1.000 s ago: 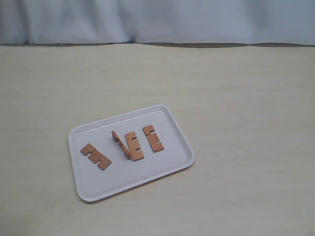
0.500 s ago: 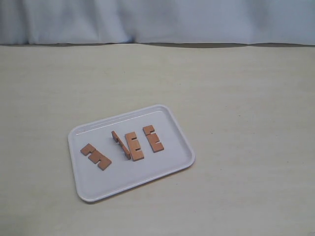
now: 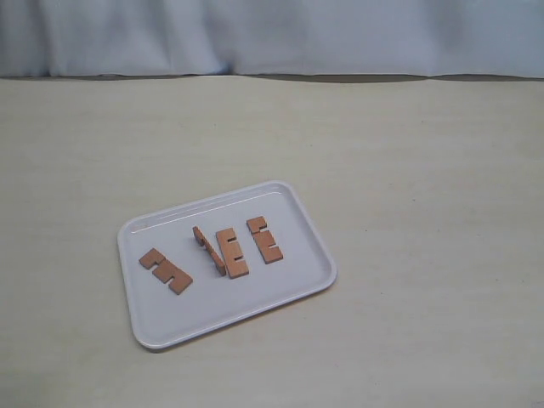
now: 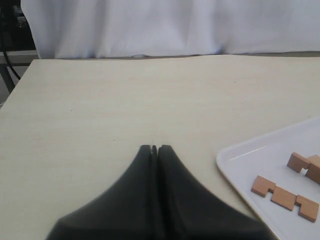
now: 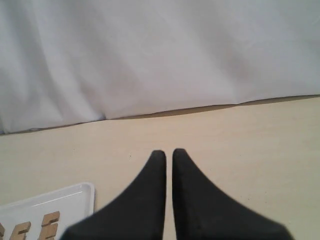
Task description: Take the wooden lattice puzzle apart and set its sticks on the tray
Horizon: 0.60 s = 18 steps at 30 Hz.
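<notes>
The white tray point(image 3: 285, 280) lies on the table, left of the middle in the exterior view. Four reddish-brown notched sticks rest apart on it: one at the left point(image 3: 166, 270), a thin one standing on edge point(image 3: 208, 250), one beside it point(image 3: 231, 253) and one at the right point(image 3: 264, 240). No interlocked lattice puzzle shows. Neither arm appears in the exterior view. My left gripper point(image 4: 154, 148) is shut and empty over bare table beside the tray point(image 4: 250, 155) and a stick point(image 4: 285, 197). My right gripper point(image 5: 169, 152) is shut with a slim gap, empty, away from the tray corner point(image 5: 65, 200).
A pale wooden table point(image 3: 408, 170) spreads around the tray on all sides. A white curtain point(image 3: 272, 34) hangs along the far edge. A dark frame and cable point(image 4: 7, 55) stand off the table's corner in the left wrist view.
</notes>
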### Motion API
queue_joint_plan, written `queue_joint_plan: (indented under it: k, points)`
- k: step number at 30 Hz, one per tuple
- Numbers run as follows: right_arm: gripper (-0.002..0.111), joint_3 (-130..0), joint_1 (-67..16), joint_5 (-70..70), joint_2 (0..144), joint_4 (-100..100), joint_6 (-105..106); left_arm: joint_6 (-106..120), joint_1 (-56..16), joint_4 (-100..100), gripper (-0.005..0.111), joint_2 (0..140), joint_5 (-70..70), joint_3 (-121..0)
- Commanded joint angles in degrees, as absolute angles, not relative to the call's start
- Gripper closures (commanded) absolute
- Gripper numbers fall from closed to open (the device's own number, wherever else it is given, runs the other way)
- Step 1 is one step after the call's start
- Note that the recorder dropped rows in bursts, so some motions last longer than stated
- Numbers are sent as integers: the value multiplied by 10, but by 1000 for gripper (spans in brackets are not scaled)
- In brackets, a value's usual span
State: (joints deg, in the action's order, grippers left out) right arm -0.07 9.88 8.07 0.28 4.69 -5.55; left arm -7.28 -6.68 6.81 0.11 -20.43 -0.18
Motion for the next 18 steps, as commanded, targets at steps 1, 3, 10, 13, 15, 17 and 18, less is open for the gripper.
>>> queue_joint_plan:
  k: [1,3,10,13,15,17,18]
  points:
    - [104,0,96,76,0,51,-58,-74,-67,69,107,0,-200,0]
    - [104,0,96,76,0,51,-58,-74,-67,69,107,0,-200,0]
    - [104,0,96,112,0,51,-58,-74,-67,69,107,0,-200,0]
    - [104,0,96,140,0,51,-58,-74,-67,69,107,0,-200,0]
    - [104,0,96,170,0,51,-58,-74,-67,69,107,0,-200,0]
    - [104,0,96,188,0,51,-58,-74,-67,69,107,0,-200,0]
    - [104,0,96,188,0,51,-58,-74,-67,69,107,0,-200,0]
